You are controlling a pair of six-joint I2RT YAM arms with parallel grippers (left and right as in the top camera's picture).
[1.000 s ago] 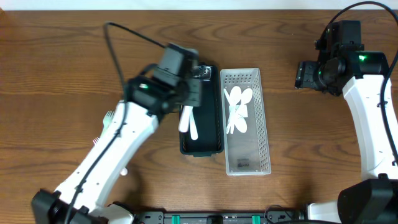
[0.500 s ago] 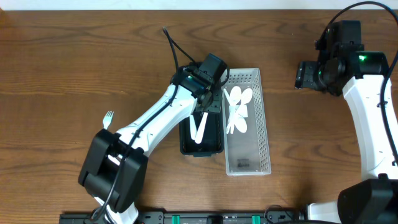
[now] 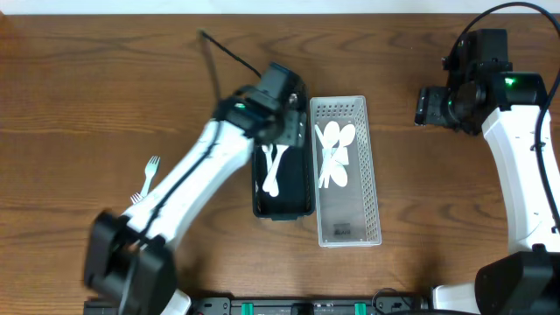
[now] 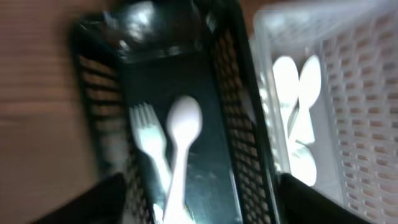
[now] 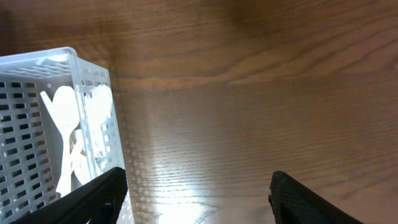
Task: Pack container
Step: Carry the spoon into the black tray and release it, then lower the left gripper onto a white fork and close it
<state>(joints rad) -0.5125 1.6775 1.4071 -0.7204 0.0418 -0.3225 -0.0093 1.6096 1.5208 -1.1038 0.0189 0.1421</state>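
The left gripper point(image 4: 200, 186) hangs spread and empty over the black basket point(image 3: 302, 188), where a white spoon point(image 4: 180, 143) and white fork point(image 4: 146, 130) lie side by side. Just right of it stands the white basket point(image 3: 367, 175) holding spoons point(image 3: 332, 153). The right gripper point(image 5: 196, 186), also spread, hovers far right over the brown wooden table point(image 3: 87, 87); a loose fork point(image 3: 150, 171) lies at left
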